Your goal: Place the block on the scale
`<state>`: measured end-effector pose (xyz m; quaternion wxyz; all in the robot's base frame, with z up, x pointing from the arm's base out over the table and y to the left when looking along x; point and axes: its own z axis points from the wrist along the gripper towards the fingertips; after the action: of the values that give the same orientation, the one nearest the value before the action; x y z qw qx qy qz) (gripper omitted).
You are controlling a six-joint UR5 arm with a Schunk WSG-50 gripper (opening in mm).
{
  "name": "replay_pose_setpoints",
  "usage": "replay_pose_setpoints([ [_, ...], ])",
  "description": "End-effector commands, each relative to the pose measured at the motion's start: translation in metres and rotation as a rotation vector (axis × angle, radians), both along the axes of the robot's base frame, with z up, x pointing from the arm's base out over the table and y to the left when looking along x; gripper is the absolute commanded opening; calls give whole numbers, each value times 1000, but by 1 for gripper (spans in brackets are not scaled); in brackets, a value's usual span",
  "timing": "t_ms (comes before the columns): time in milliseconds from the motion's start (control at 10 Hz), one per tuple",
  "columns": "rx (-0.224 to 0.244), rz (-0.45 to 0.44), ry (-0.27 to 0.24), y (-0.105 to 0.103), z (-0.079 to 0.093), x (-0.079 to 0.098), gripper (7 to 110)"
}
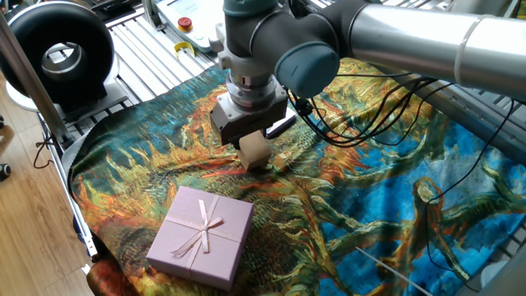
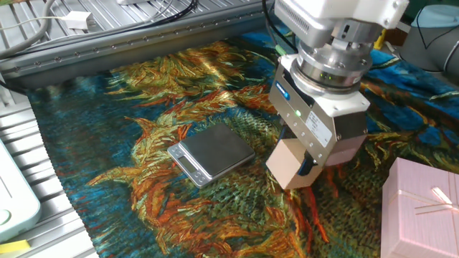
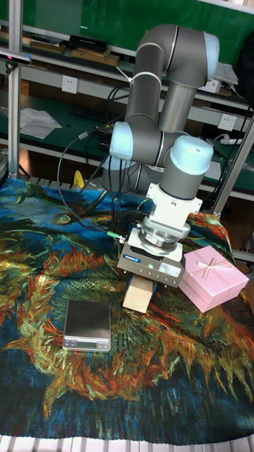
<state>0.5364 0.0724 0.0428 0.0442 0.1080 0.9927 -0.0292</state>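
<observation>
While the gripper [image 2: 305, 159] pinched the block [image 2: 286, 163] between its fingers, the cube hung clear of the patterned cloth [image 2: 143, 122]. It sat beside the scale [image 2: 211, 153], apparently so it could be carried over the scale's glossy top.

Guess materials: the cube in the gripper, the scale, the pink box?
The block: looks like unfinished wood, matte tan faces; could be cardboard. The scale: glossy dark grey top, likely steel or glass, with a silvery rim and light plastic-looking front strip. The pink box: matte paperboard by its look, tied with a satin-like ribbon.
</observation>
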Motion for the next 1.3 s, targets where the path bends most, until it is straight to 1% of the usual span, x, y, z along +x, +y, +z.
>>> replay_pose_setpoints([
  [0, 2, -14, -21, -2, 4, 7, 7],
  [200, 6, -11, -57, -1, -4, 16, 7],
  [300, 6, -11, -57, -1, -6, 16, 7],
  [500, 5, -15, -52, -2, -3, 15, 7],
  [600, 7, -25, -61, -1, -6, 17, 7],
  [700, 13, 5, -76, 2, -9, 22, 7],
  [800, 26, 17, -74, 5, -12, 21, 7],
  [900, 64, 48, -91, 15, -12, 25, 7],
  [1000, 73, 60, -108, 18, -11, 29, 22],
  [1100, 71, 63, -105, 17, -12, 28, 22],
  [1200, 71, 69, -98, 17, -12, 27, 44],
])
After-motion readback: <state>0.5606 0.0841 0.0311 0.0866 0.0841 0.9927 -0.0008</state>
